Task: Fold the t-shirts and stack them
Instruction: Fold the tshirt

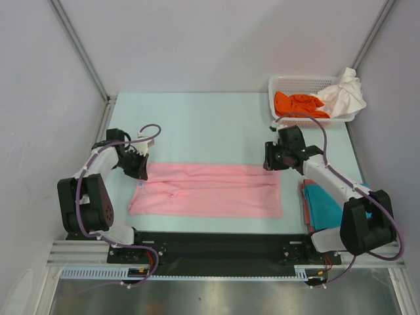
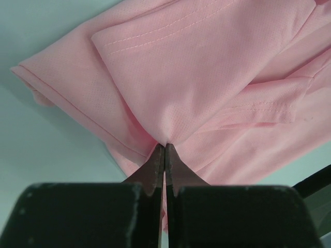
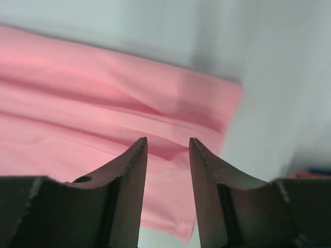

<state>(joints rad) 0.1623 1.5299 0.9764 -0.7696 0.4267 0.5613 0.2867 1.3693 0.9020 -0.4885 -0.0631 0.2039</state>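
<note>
A light pink t-shirt (image 1: 210, 190) lies folded into a long strip across the table's near half. My left gripper (image 1: 141, 172) is at its upper left corner, and in the left wrist view that gripper (image 2: 165, 145) is shut on a pinch of the pink cloth (image 2: 207, 77). At the strip's upper right corner my right gripper (image 1: 272, 164) stands open. Seen from the right wrist, that gripper (image 3: 168, 142) has the pink shirt (image 3: 77, 103) below its jaws and nothing gripped. A folded teal t-shirt (image 1: 325, 203) lies at the right, partly under the right arm.
A white lattice basket (image 1: 289, 82) stands at the back right, holding a crumpled orange t-shirt (image 1: 298, 104) and a white t-shirt (image 1: 344, 92) draped over its rim. Grey walls close in the table on three sides.
</note>
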